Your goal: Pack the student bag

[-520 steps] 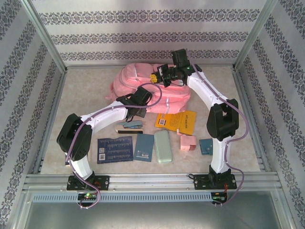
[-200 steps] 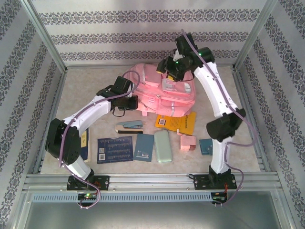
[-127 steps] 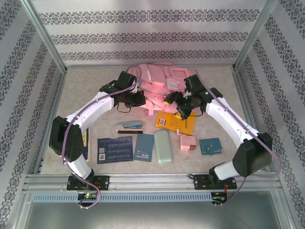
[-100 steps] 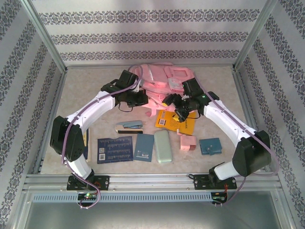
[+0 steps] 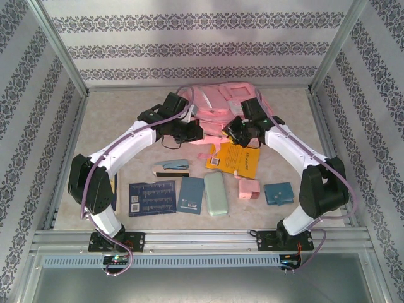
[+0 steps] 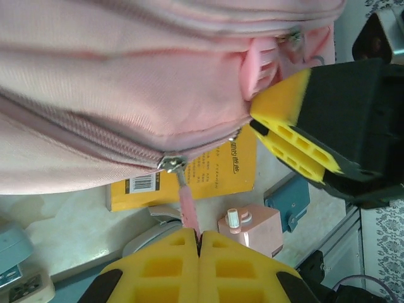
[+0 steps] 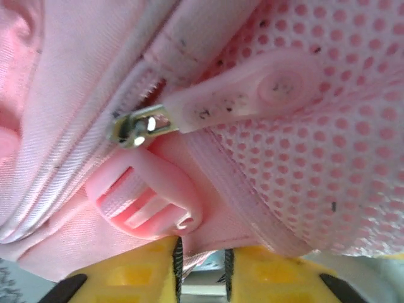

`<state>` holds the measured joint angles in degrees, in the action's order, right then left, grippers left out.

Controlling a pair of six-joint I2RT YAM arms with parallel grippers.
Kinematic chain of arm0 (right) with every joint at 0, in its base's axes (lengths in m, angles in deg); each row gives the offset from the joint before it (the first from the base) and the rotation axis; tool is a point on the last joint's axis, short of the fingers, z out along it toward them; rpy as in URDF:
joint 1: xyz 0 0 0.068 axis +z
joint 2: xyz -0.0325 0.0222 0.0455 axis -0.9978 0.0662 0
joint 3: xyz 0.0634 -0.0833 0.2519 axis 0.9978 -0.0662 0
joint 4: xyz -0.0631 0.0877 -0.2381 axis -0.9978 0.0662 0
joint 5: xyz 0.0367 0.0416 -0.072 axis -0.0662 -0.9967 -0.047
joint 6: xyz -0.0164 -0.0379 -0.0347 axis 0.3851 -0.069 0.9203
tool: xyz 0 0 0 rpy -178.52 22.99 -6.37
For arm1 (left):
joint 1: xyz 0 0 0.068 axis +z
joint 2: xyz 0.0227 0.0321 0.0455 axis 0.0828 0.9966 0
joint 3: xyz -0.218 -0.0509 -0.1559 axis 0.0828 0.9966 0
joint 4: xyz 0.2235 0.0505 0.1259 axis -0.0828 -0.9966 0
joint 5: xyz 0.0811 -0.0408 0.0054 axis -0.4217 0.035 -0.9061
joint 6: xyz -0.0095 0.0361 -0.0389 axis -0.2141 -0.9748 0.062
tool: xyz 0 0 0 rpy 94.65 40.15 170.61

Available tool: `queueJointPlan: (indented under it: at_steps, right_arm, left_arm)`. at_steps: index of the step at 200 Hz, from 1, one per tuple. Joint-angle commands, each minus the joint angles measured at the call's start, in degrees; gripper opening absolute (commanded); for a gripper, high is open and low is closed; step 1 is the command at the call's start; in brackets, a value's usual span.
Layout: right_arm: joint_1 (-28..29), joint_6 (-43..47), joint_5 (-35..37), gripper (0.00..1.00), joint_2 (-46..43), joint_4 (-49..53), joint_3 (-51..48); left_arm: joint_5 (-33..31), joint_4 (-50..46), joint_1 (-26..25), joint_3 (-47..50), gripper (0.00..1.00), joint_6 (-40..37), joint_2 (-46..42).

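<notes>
Student bag (image 5: 218, 104) sits at the far middle of the table (image 5: 113, 120), with both my arms on its near edge. My left gripper (image 6: 199, 235) is clamped tight on a thin pink zipper pull (image 6: 188, 211), which runs taut up to its metal slider (image 6: 172, 164) on the bag's lower seam. My right gripper (image 7: 202, 252) has its jaws almost together and is still closing on the bag's hem, just below a pink plastic buckle (image 7: 145, 196). A second slider (image 7: 136, 129) with a rubber tab sits above that, beside the mesh panel (image 7: 328, 126).

The zipper looks closed along the stretch I can see. I read the step as opening a compartment, with nothing packed yet. The orange book (image 5: 238, 161) lies just in front of the bag, the green pencil case (image 5: 216, 194) nearer me.

Next move: the right anchors the fabric while the left draws the pull along the zipper line. Keep it in line with the teeth, or the thin pull may slip out or the whole bag drag.
</notes>
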<state>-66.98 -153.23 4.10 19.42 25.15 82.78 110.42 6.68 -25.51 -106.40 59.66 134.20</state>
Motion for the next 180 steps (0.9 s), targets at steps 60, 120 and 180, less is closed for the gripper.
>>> queueJointPlan:
  at_steps: [60,120,180]
  right_arm:
    - [-5.5,9.4,-1.0,0.0,1.8,3.7,4.5]
    - [-1.6,24.6,-2.1,0.31,0.4,10.7,6.6]
    - [-3.9,20.3,2.4,0.27,-3.4,13.8,3.8]
  left_arm:
    - [-2.4,-8.8,-1.3,-4.8,0.0,-7.3,2.7]
    - [-10.5,-11.4,-4.1,-1.9,0.29,-8.7,3.2]
    - [-23.3,-11.2,-11.5,-5.4,0.51,-7.3,11.1]
